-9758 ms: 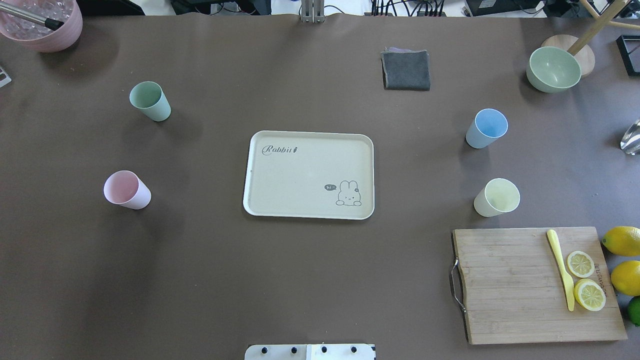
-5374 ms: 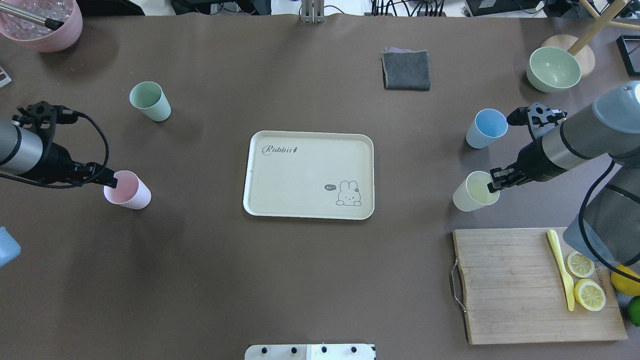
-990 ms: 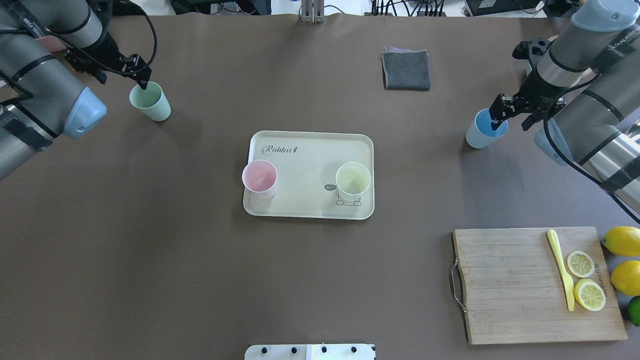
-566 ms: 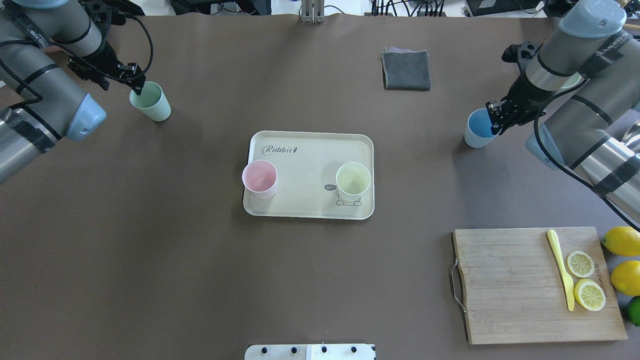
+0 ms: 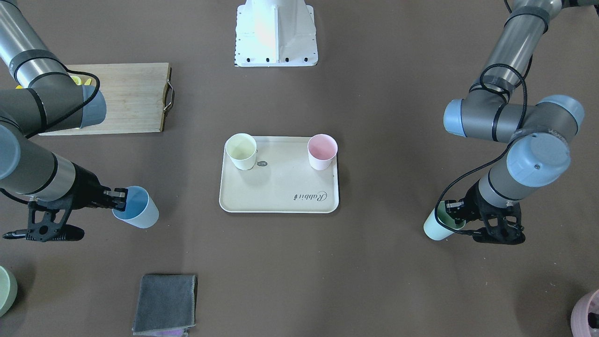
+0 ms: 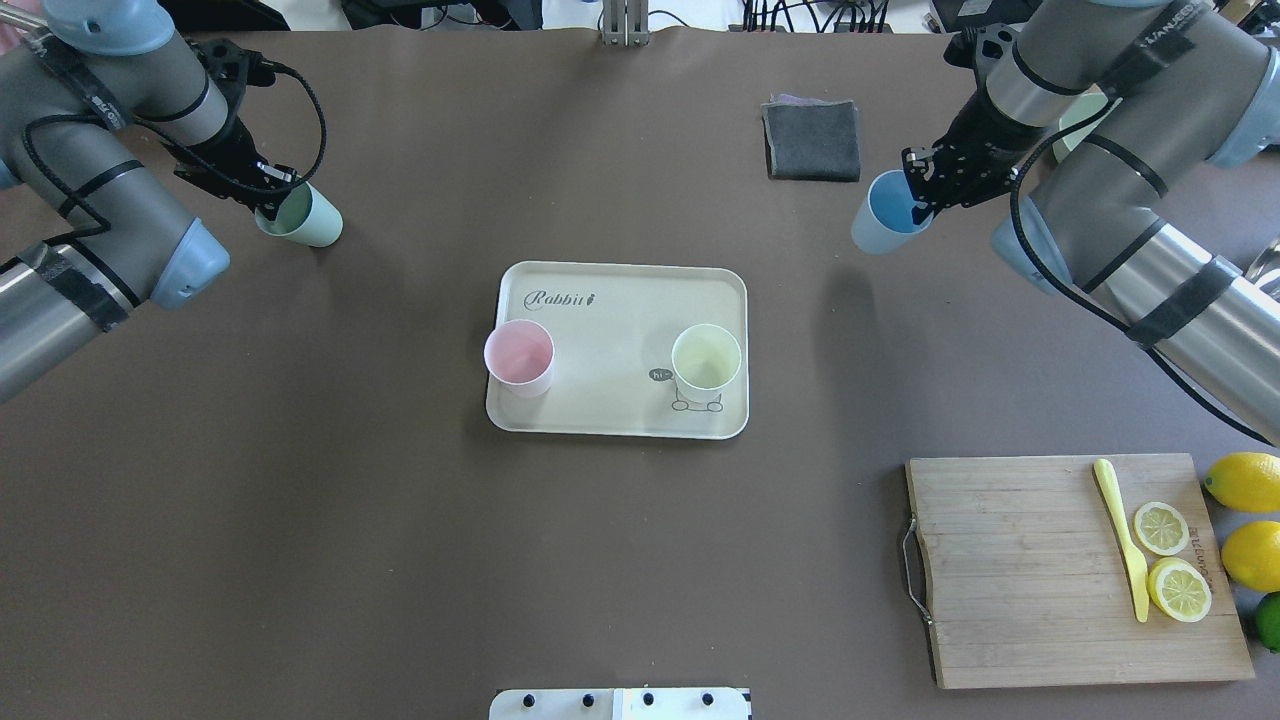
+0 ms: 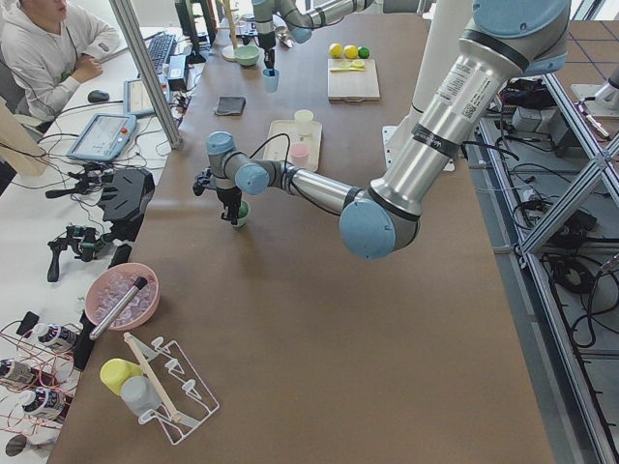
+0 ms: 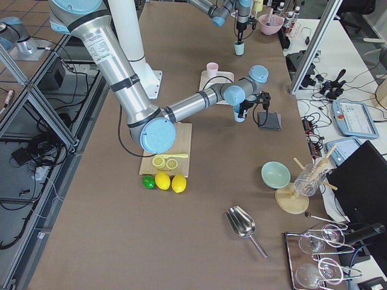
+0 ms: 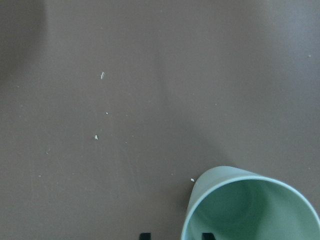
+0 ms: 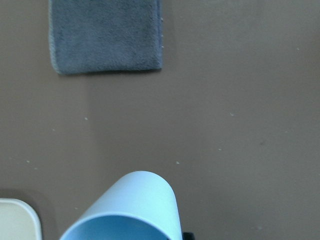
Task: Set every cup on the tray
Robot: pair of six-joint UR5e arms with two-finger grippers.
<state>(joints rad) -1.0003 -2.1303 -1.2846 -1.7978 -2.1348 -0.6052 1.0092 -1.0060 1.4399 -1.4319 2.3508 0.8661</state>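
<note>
Beige tray [image 6: 620, 300] holds two of your four cups: one pink cup [image 6: 519, 357], one yellow cup [image 6: 706, 361]. Off its right end, your right jaws clamp the tilted blue cup [image 6: 888, 213]; off its left end, your left jaws are closing on the green cup's rim.

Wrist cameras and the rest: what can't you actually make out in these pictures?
Left wrist view: the mint green cup runs off the bottom edge; the fingertips barely show.
Right wrist view: the light blue cup runs off the bottom edge too.
Front-facing view: the right arm hides one end of the cutting board.
</note>
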